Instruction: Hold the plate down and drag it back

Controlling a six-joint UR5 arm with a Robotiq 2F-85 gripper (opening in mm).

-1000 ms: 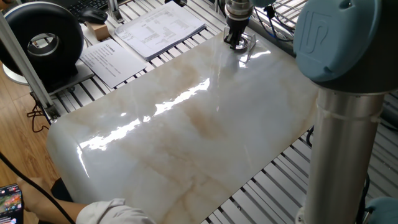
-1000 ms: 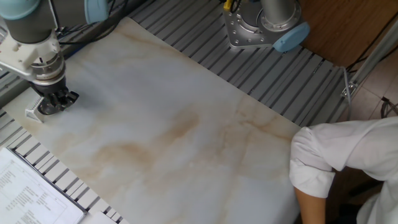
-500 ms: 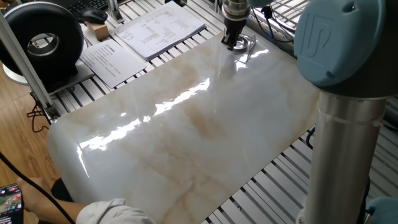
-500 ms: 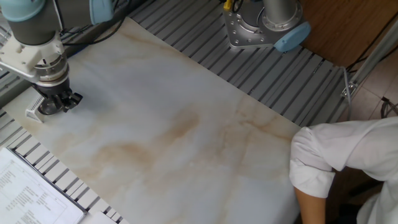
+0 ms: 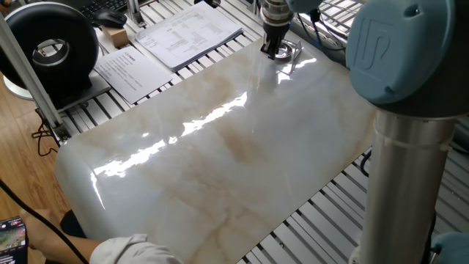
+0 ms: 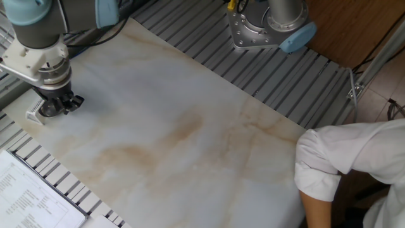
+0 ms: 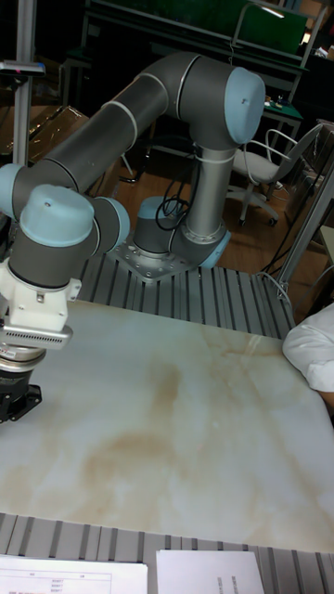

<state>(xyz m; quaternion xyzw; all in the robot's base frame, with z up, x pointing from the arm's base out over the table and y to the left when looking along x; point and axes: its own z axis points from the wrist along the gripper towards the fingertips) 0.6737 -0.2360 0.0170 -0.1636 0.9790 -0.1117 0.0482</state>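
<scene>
Across the last second hardly any shift is seen: in one fixed view the hand (image 5: 275,50) has stayed at the upper centre of the frame, and in the other fixed view it has stayed at the far left of the frame. The plate (image 5: 291,53) is seen as a thin shiny rim just to the right of the fingers, at the far corner of the marble-patterned slab (image 5: 220,147); in the other fixed view it is mostly hidden under the hand (image 6: 58,104). The fingers are held close together, beside the plate rather than closed around it; how far apart they stand cannot be told. From this it is judged that the plate is not being dragged now.

The slab is glossy, pale with brown veining, and is laid on a slatted metal table (image 6: 297,82). Printed sheets (image 5: 190,33) are placed at the upper left, beside a round black device (image 5: 55,48). A white-sleeved arm (image 6: 342,164) is seen at the lower right of the other fixed view.
</scene>
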